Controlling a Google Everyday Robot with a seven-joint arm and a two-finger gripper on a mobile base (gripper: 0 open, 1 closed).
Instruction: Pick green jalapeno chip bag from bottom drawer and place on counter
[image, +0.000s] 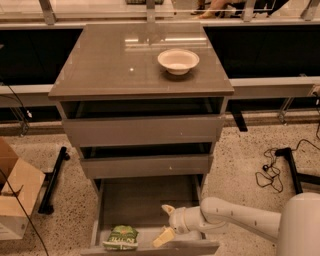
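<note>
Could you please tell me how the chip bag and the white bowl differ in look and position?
The chip bag is green and crinkly; the bowl is white and smooth. The bag lies flat at the front left of the open bottom drawer; the bowl stands upright on the counter, toward its right side. The open hand is in the drawer just right of the bag, well below the bowl. Neither is held.

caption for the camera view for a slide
Open gripper reaches into the bottom drawer, beside the green jalapeno chip bag.
</note>
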